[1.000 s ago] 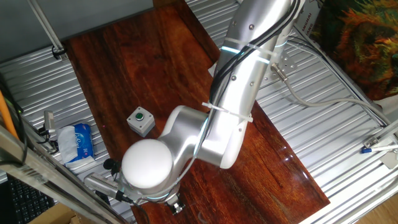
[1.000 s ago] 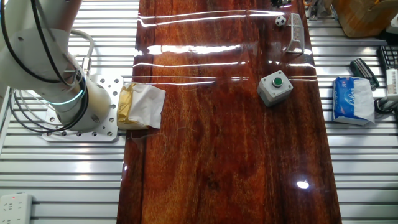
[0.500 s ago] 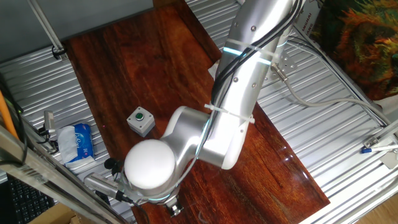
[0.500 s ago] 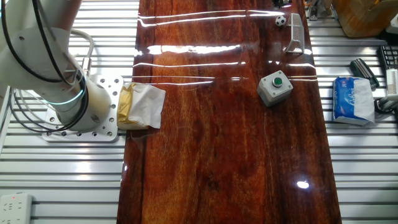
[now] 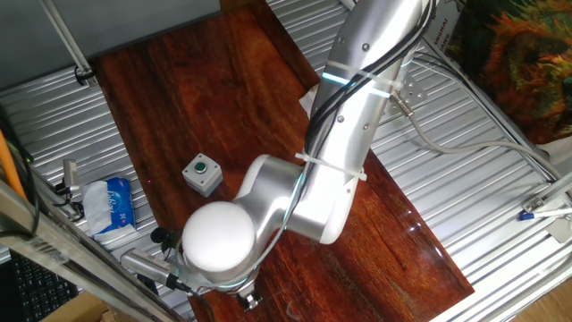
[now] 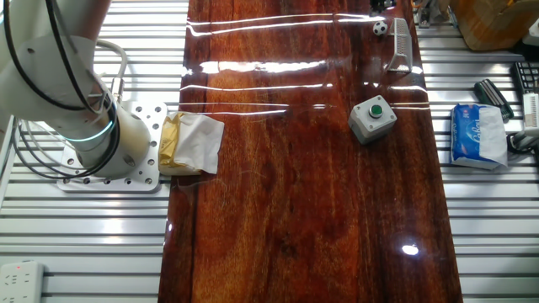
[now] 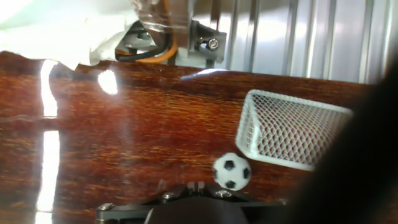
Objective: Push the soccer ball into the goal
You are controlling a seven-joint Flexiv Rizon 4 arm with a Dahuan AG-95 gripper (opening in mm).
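Observation:
The soccer ball (image 7: 232, 171), white with black patches, lies on the wooden table just in front of the goal's (image 7: 292, 129) open mouth in the hand view. My gripper (image 7: 196, 185) sits at the bottom edge, just left of the ball, with its two fingertips together and nothing between them. In the other fixed view the soccer ball (image 6: 381, 28) rests at the far end of the table, left of the goal (image 6: 400, 46). The arm (image 5: 331, 170) hides both in the one fixed view.
A grey box with a green button (image 6: 373, 118) stands nearer than the goal. A tissue pack (image 6: 478, 135) lies off the table's right side. A yellow and white packet (image 6: 192, 143) sits by the robot base (image 6: 101, 143). A dark blur (image 7: 364, 162) fills the hand view's right.
The arm's elbow has shifted slightly to the right in the one fixed view. The ball, the goal and the button box have not moved.

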